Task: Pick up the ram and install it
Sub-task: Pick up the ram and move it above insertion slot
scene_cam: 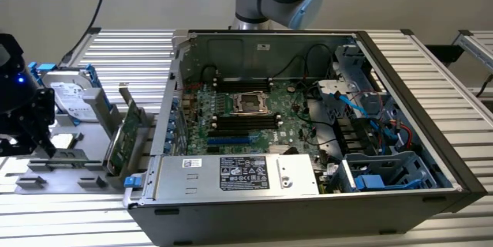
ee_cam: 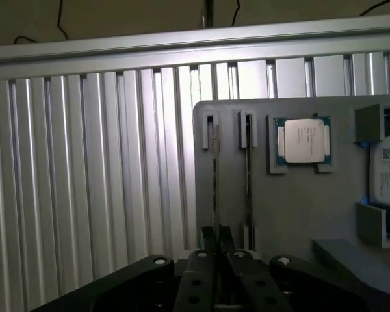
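Grey tray [ee_cam: 292, 214] carries one processor [ee_cam: 303, 141] and two rams: first ram [ee_cam: 216, 175] clenched by the jaws, second ram [ee_cam: 248, 175] free.

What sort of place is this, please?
Likely a robotics lab bench for PC assembly: an open computer case on a slatted aluminium table, a processor and hard drive in a fixture.

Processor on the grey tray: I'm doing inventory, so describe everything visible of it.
The processor is a square chip: a dull silver metal lid with faint print on a green board that shows at its edges. It lies flat, lid up, in a recess of the grey tray; nothing else touches it.
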`<state>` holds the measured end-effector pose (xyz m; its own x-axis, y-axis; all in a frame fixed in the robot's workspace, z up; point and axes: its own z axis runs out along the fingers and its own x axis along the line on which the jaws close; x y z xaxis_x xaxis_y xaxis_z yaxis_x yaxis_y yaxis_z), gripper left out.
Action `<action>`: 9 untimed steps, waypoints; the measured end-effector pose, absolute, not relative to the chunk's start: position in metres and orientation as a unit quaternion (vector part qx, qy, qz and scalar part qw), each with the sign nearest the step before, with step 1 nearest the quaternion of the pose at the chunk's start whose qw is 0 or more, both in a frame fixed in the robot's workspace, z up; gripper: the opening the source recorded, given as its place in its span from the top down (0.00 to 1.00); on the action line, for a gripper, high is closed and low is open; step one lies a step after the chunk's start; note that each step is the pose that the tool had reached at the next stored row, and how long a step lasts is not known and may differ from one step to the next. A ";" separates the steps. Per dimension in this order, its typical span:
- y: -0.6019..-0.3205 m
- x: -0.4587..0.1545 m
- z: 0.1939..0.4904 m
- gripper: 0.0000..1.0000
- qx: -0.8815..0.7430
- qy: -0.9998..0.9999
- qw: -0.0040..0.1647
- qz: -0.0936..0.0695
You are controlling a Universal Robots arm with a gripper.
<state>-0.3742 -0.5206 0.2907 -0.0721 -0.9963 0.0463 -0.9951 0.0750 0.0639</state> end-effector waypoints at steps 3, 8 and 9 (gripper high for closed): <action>-0.521 -0.364 0.304 0.86 0.680 -0.732 0.043 -0.011; -0.521 -0.342 0.323 0.86 0.680 -0.732 0.049 -0.018; -0.521 -0.338 0.327 0.86 0.680 -0.731 0.051 -0.019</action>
<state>-0.3375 -0.5206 0.3271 -0.0707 -0.9963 0.0487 -0.9925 0.0751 0.0961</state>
